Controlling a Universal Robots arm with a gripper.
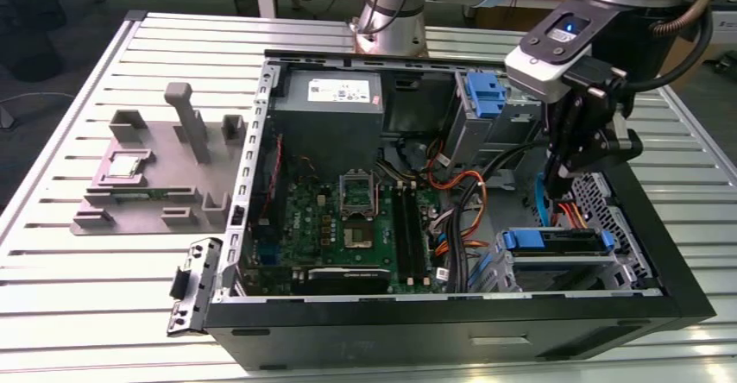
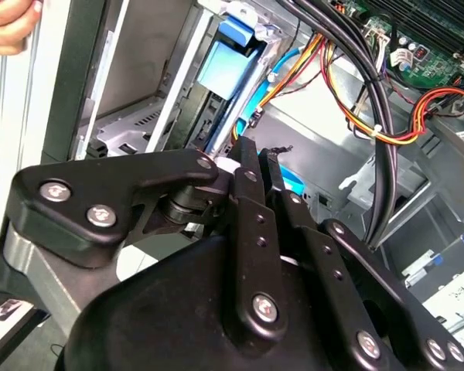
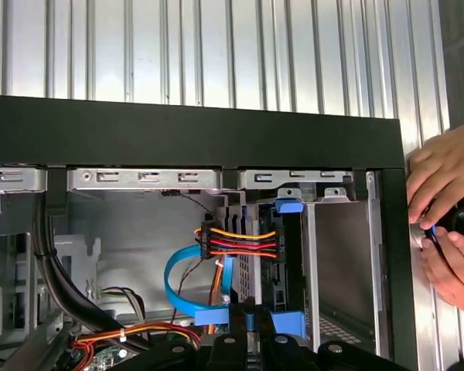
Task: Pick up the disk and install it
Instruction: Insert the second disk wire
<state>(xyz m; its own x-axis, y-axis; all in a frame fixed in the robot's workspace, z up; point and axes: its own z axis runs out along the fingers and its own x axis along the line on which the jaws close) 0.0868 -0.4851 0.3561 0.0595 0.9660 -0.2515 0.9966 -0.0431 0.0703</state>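
One gripper (image 1: 561, 195) inside the computer case (image 1: 461, 318) pinches something thin near the disk (image 2: 228, 58) (blue-framed, in the drive bay (image 1: 558, 262)).

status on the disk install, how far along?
Done: the disk is off the table and inside the open case, at the drive cage on the exterior view's right. In hand: the tool is down in the case just above the disk's blue rail; it grips something thin, not the disk. Left: seating can't be confirmed. A person's hand is at the case edge.
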